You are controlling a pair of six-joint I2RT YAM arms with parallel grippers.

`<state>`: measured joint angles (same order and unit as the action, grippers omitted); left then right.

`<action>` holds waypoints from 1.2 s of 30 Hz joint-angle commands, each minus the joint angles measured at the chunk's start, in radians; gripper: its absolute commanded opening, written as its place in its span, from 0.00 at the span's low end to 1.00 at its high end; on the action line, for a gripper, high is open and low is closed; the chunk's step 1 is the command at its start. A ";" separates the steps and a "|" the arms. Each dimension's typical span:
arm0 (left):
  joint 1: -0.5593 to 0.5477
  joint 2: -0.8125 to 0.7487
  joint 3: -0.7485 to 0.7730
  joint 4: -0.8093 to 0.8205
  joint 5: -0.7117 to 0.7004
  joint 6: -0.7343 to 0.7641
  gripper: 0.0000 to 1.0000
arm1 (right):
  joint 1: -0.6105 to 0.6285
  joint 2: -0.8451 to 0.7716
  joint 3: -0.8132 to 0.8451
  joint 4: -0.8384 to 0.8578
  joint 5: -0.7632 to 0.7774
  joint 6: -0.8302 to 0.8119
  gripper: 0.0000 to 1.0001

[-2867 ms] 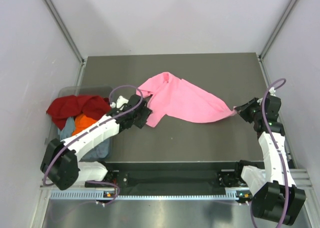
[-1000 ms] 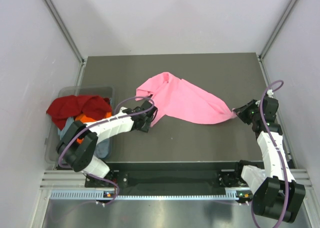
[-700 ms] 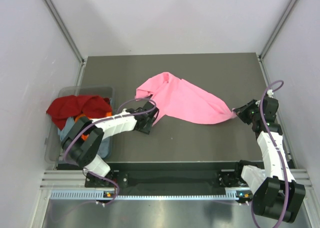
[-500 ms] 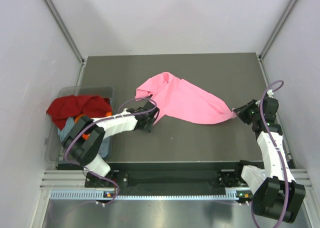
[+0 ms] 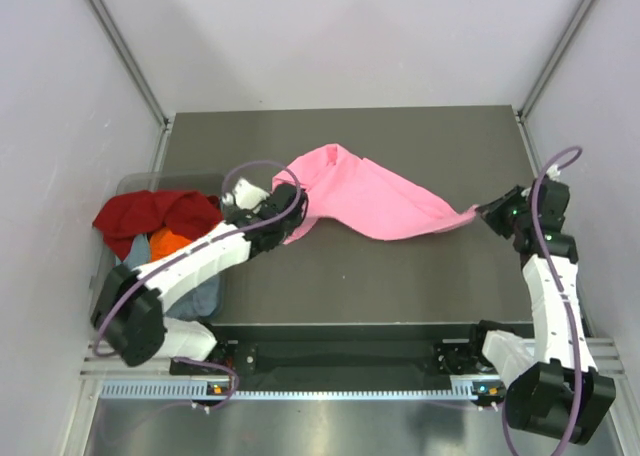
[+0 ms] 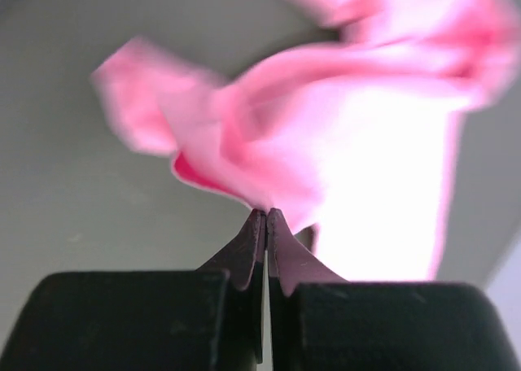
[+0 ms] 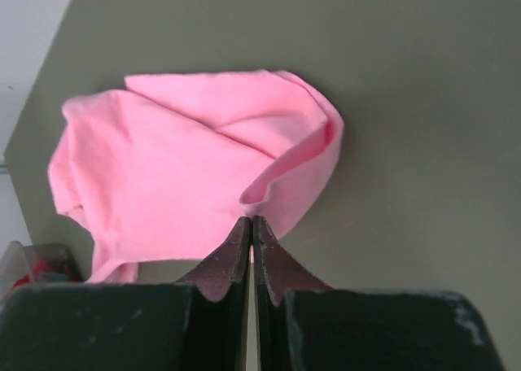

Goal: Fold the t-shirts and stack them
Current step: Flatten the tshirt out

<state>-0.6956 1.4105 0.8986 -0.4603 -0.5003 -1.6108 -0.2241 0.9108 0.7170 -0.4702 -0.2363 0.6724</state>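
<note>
I had the pink t-shirt (image 5: 370, 198) strung between both arms, and that line was what my next move hung on. On the top view its long axis ran across the table (image 5: 400, 286) from about 9 o'clock to 3 o'clock, dipping slightly toward the near edge at the right end.

The left gripper (image 5: 298, 219) was pinched closed on a bunched edge at the shirt's left end. From those jaws, the bulk of the cloth lay toward 1 to 2 o'clock. The right gripper (image 5: 487, 211) was clamped tight on the narrow corner at the other end, with the shirt running off toward 9 to 10 o'clock. Both wrist views showed the fingertips pressed together with pink fabric caught at the tips.

The cloth was wide and rumpled near the left arm and tapered to a point at the right. So I judged the left arm to be nearer the mass of it, and any spreading would have to draw the two ends apart along that 9-to-3 line.

The dark red (image 5: 150, 214), orange (image 5: 168, 242) and grey-blue (image 5: 200, 298) shirts sat heaped in the bin (image 5: 130, 181) at 9 o'clock.
</note>
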 commanded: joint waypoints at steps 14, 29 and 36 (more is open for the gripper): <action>-0.007 -0.484 0.566 -0.182 0.032 0.744 0.00 | 0.009 -0.209 0.779 -0.510 0.146 -0.088 0.00; 0.001 -0.227 0.751 -0.175 -0.168 1.000 0.00 | 0.014 -0.098 0.702 -0.236 0.107 0.010 0.00; 0.238 0.155 0.857 0.031 0.029 0.963 0.00 | 0.060 0.309 0.542 0.214 0.149 0.056 0.00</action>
<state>-0.5499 1.4471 1.6806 -0.5442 -0.5140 -0.6579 -0.1867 1.0851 1.2236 -0.5247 -0.0998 0.7025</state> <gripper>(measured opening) 0.013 0.007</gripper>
